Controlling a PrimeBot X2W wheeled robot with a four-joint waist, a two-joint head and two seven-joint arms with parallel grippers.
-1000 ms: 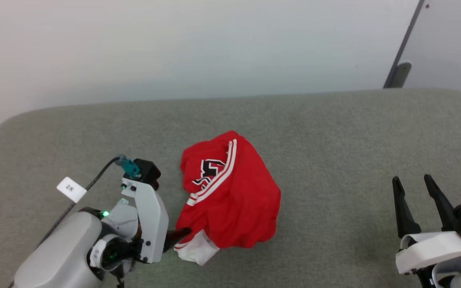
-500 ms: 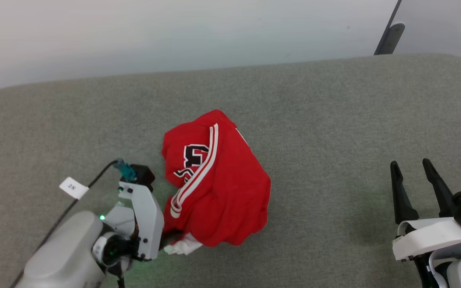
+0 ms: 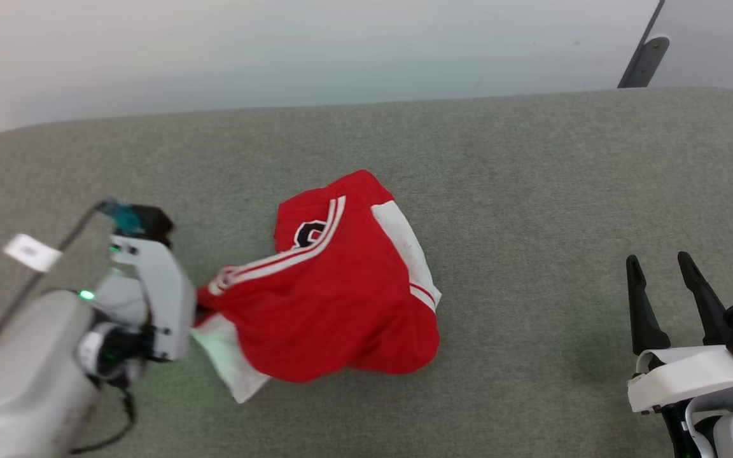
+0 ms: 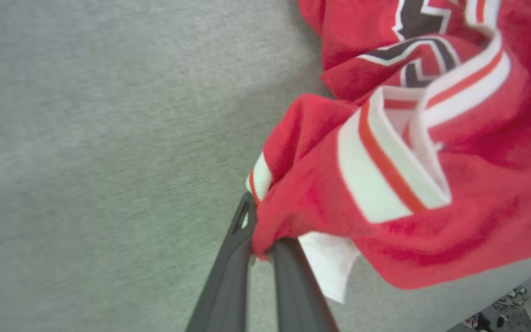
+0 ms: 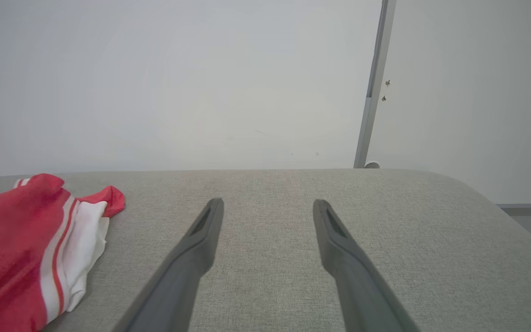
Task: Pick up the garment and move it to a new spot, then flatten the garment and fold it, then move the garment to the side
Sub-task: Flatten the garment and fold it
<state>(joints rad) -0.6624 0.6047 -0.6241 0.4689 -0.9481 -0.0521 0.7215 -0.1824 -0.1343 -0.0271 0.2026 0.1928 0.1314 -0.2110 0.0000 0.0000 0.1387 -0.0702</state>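
The garment (image 3: 335, 299) is a crumpled red jersey with white panels and striped trim, lying mid-table in the head view. My left gripper (image 3: 198, 312) is at its left edge, shut on a fold of the red cloth. In the left wrist view the two dark fingers (image 4: 233, 272) pinch the garment (image 4: 385, 175) near a striped hem, with a white flap hanging below. My right gripper (image 3: 659, 280) stands open at the lower right, well clear of the cloth. The right wrist view shows its fingers (image 5: 201, 244) spread apart and the garment (image 5: 26, 249) at far left.
The grey padded table (image 3: 532, 191) spreads wide on all sides of the garment. A pale wall runs behind it, with a dark metal post (image 3: 643, 60) at the back right. A cable with a white tag (image 3: 29, 252) trails from my left wrist.
My left gripper has closed on the garment's left edge and pulled it leftward. The cloth has stretched and a white side panel has come into sight. The right gripper stays put.
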